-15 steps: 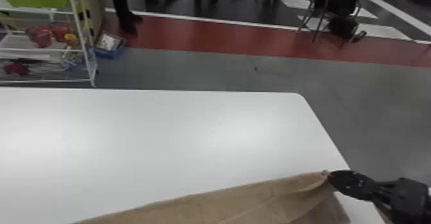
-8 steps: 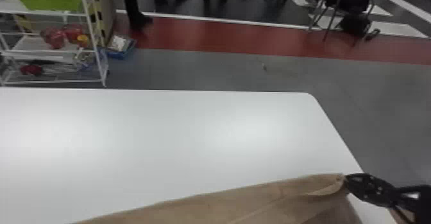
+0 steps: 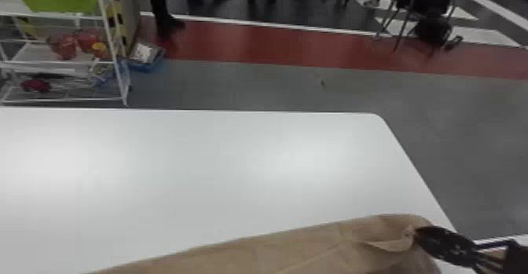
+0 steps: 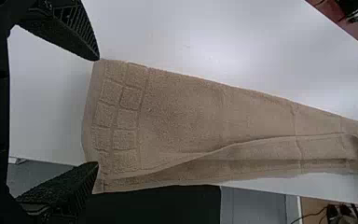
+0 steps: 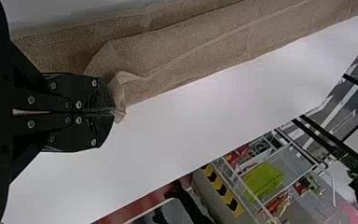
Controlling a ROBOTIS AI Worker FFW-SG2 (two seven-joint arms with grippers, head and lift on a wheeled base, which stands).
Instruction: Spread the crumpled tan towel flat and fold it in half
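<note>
Towel (image 3: 251, 256), near side cut off in head view; right gripper (image 3: 418, 233), clenched on its corner (nearer the robot than before); left gripper (image 4: 97, 112), released.

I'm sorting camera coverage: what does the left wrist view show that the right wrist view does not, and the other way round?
Left wrist view: the left gripper, open at the end of the tan towel, with its grid of squares up close.
Right wrist view: the right gripper, shut on a bunched bit of towel; a lime-green object and black-and-yellow stripes.
Both: the towel and the white table.
</note>
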